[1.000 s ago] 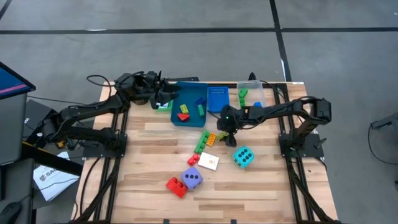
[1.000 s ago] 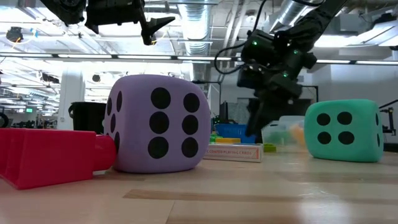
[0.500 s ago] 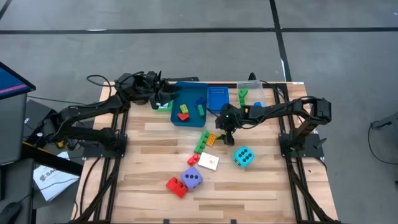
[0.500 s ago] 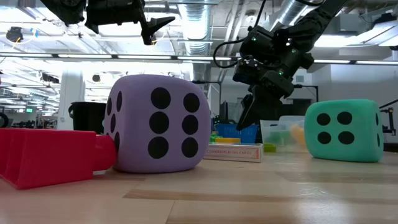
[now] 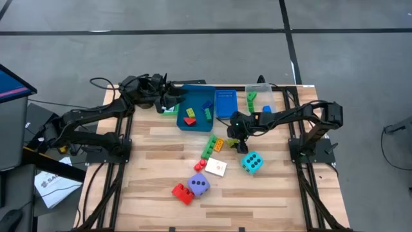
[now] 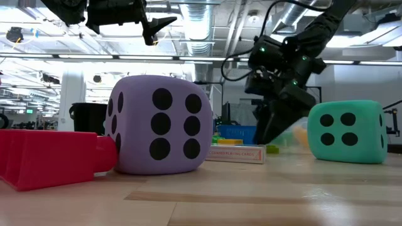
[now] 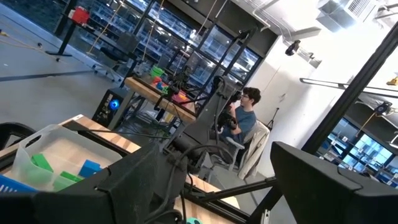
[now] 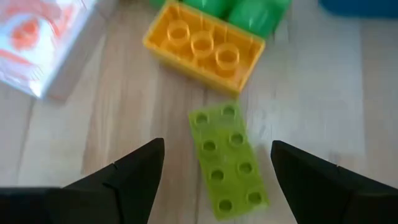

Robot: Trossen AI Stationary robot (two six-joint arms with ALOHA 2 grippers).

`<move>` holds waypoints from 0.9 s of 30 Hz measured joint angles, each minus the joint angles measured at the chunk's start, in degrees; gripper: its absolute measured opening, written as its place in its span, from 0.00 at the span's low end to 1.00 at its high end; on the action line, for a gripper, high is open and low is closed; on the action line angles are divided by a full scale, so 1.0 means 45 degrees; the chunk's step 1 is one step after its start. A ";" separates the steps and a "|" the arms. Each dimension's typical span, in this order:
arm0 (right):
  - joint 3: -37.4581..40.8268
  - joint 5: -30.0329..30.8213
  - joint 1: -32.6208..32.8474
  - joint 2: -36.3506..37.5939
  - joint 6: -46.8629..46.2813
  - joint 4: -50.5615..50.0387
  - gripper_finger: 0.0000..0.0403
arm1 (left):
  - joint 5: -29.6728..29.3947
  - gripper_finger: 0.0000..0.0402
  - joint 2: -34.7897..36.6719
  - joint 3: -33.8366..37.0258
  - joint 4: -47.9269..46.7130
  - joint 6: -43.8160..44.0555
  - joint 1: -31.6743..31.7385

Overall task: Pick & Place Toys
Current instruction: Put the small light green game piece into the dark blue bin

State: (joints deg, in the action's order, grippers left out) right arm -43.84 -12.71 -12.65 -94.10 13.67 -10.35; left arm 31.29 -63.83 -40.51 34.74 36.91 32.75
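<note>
Right gripper [image 5: 239,136] low over the table [image 5: 154,164] at centre-right of the high view, fingers apart with nothing between them, pointed down at a flat lime-green brick [image 8: 227,161] that lies on the wood just beside a yellow brick [image 8: 203,52]; seen from the right wrist camera, one dark finger [image 8: 130,172] to either side of the lime piece and neither touching it. Just past the yellow brick, a green brick [image 8: 252,10], and at the upper left of that wrist frame the corner of a white picture card [image 8: 38,38]. Left gripper [image 5: 168,101] raised at the upper middle of the high view, by the left edge of the blue tray [image 5: 182,121], fingers spread and empty. Inside that tray a red brick [image 5: 190,118] among a few other small pieces. To its right a blue lidded box [image 5: 224,103], then a clear tray [image 5: 278,98] with a green piece inside. Lower in the high frame, a second white card [image 5: 216,167] beside the teal dice cube [image 5: 252,162], and nearer still to the purple dice cube [image 5: 199,185], which sits touching a larger red brick [image 5: 182,192] near the bottom centre. In the low view, purple cube filling the left middle, teal cube at far right, right gripper hanging between them. Beyond the table in the left wrist view, a seated person [image 7: 239,122] at a desk.
</note>
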 joint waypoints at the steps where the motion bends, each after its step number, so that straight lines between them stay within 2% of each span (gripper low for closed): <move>1: 0.0044 0.0178 0.0034 -0.0005 0.0000 -0.0015 0.72 | 0.0000 0.75 0.0000 0.0000 0.0000 0.0000 0.0000; 12: 0.0041 0.0826 0.0034 -0.0194 0.0765 0.0466 0.72 | -0.0010 0.75 0.0000 0.0000 -0.0005 0.0266 0.0000; 22: -0.0007 0.0874 0.0296 -0.1094 0.0339 0.0506 0.72 | -0.0057 0.75 0.0000 0.0000 -0.0016 0.0287 0.0000; 27: -0.0004 0.0897 0.0292 -0.1105 0.0239 0.0445 0.65 | -0.0053 0.75 0.0000 0.0000 -0.0010 0.0287 0.0000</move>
State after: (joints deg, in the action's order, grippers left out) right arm -43.86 -8.68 -11.33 -99.08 14.75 -8.34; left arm 31.05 -63.83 -40.51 34.70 38.20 32.75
